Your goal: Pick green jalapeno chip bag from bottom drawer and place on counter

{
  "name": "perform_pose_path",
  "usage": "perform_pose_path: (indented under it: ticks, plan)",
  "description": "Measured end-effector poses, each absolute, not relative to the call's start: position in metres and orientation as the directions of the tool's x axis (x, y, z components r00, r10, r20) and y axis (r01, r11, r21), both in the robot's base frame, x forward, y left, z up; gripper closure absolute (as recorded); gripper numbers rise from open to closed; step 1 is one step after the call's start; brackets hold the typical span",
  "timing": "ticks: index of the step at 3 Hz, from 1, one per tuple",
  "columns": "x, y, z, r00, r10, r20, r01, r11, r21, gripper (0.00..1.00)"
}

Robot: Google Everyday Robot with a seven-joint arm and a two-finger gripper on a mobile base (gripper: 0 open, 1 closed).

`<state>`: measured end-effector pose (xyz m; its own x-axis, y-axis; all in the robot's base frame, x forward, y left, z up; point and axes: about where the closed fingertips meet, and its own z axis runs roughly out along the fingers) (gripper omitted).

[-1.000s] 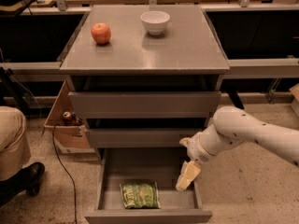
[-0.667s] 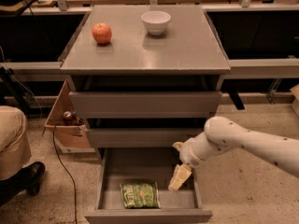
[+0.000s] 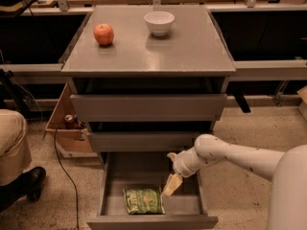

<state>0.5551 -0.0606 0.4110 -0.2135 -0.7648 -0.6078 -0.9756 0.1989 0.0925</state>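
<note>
Camera view, nearest first: green jalapeno chip bag lies flat in the open bottom drawer, towards its front. Gripper points down just beside the bag's right edge; it is open. Beyond, counter carries apple and bowl.

arm outstretched, pincer low, angled downward

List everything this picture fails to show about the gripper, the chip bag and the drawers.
Camera view:
- Gripper, hanging over the bottom drawer just right of the chip bag: contact with the bag cannot be told.
- Bag's print: too small to read.
- Two upper drawers: contents hidden by their fronts.
- Bottom drawer's front: partly cut off by the lower edge.
</note>
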Motion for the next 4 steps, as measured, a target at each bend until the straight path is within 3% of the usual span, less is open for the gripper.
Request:
perform_pose_path:
  ticks: [2, 4]
  plan:
    - [0.548, -0.055, 0.398, -0.242, -0.713, -0.657, -0.967, 0.23, 0.107, 0.0]
    - [0.563, -0.035, 0.308, -0.31, -0.618, -0.722, -0.937, 0.329, 0.12, 0.0]
